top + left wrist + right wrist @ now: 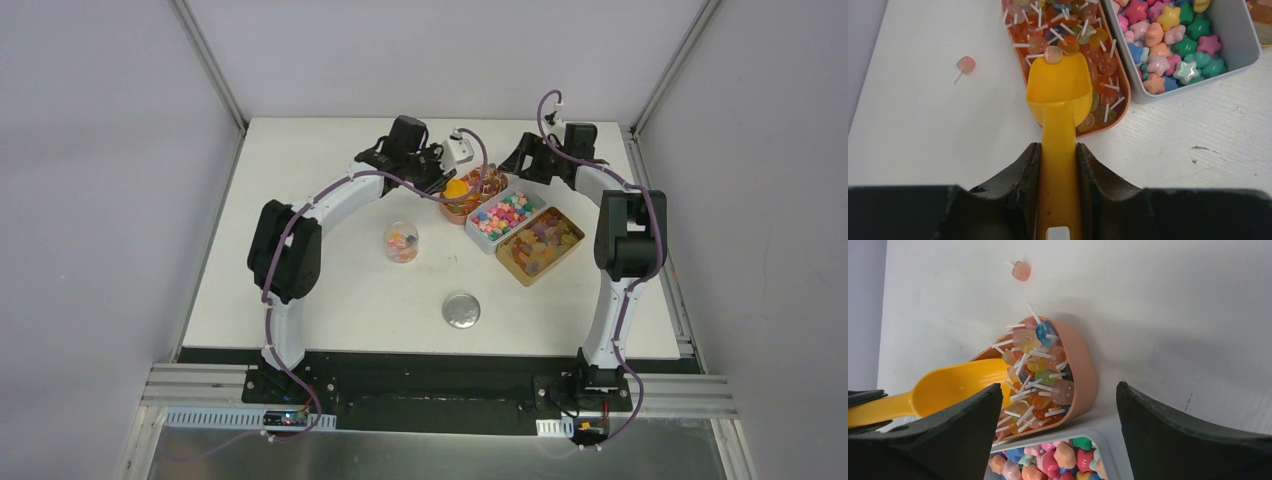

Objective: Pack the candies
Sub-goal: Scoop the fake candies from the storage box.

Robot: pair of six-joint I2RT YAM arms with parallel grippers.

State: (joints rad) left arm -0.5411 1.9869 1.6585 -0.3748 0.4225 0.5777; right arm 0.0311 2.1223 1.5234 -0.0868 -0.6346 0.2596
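Small lollipop candies (1068, 35) fill an orange tray (1124, 98). Beside it, a grey tray (1243, 50) holds pastel star candies (1168, 35), and a brown tray holds amber gummies (540, 245). My left gripper (1058, 150) is shut on the handle of a yellow scoop (1060, 87), whose bowl lies over the orange tray with one candy (1053, 54) at its lip. My right gripper (1058, 387) hangs open above the corner where the orange tray (1083, 370) meets the grey tray (1098, 432), holding nothing.
A clear cup (402, 242) with a few candies stands left of the trays. A round silver lid (461, 311) lies near the front. One loose lollipop (966, 65) rests on the white table beyond the orange tray.
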